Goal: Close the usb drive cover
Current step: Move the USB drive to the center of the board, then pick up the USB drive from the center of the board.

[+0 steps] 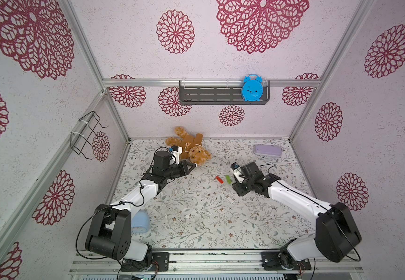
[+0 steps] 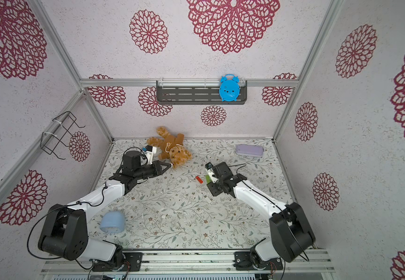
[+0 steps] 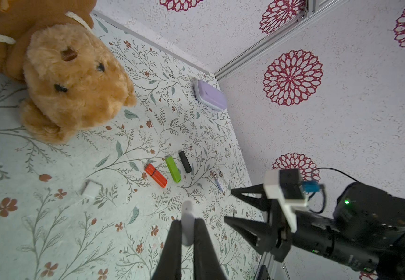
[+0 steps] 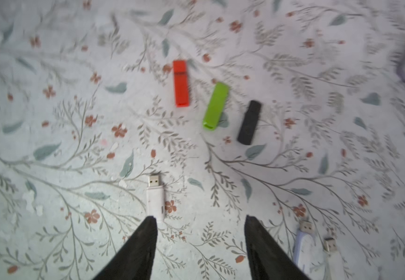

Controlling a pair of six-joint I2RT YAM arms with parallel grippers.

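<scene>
My left gripper (image 3: 188, 221) is shut on a white usb drive cover (image 3: 187, 209), which it holds above the table just off the teddy bear's head (image 1: 198, 156). In the right wrist view a white usb drive (image 4: 156, 197) lies flat on the table with its metal plug bare. It sits just beyond one fingertip of my right gripper (image 4: 200, 218), which is open and holds nothing. The left wrist view also shows that right gripper (image 3: 228, 204) with its jaws spread.
A red drive (image 4: 181, 83), a green one (image 4: 215, 106) and a black one (image 4: 249, 123) lie capped in a row. A lilac drive (image 4: 304, 244) and another white one (image 4: 332, 254) lie uncapped beside the right gripper. A small white piece (image 3: 91, 190), a purple case (image 1: 268, 150) and a pale blue object (image 1: 140, 221) are also on the table.
</scene>
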